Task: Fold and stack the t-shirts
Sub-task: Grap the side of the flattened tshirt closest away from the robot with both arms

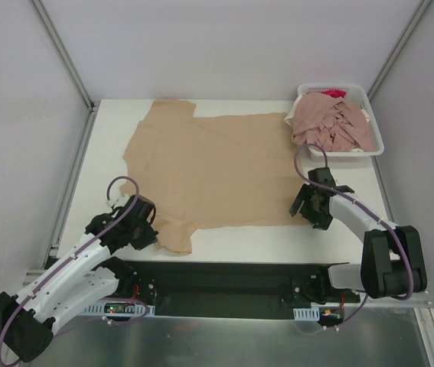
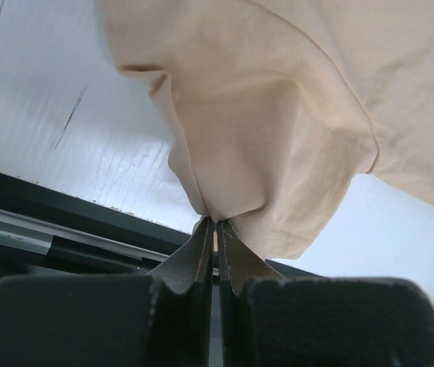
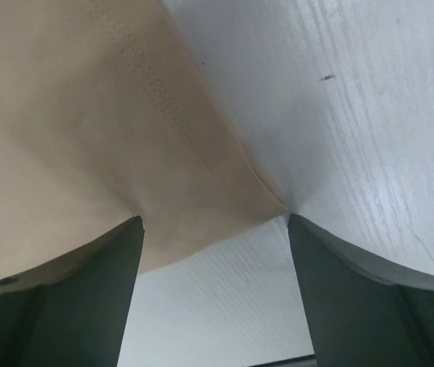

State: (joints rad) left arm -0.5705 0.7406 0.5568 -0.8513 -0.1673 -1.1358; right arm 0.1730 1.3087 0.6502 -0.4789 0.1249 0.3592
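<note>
A tan-beige t-shirt (image 1: 209, 168) lies spread flat across the middle of the white table. My left gripper (image 1: 154, 233) is at the shirt's near-left sleeve and is shut on it; the left wrist view shows the tan cloth (image 2: 278, 153) pinched between the closed jaws of that gripper (image 2: 215, 223). My right gripper (image 1: 302, 206) is at the shirt's near-right hem corner, open, and the corner (image 3: 224, 183) lies between its spread fingers (image 3: 213, 222). Dusty pink t-shirts (image 1: 331, 126) are piled in the basket.
A white lattice basket (image 1: 376, 138) stands at the back right corner of the table (image 1: 239, 245). A black rail runs along the table's near edge by the arm bases. Grey walls with metal posts close in the back and sides.
</note>
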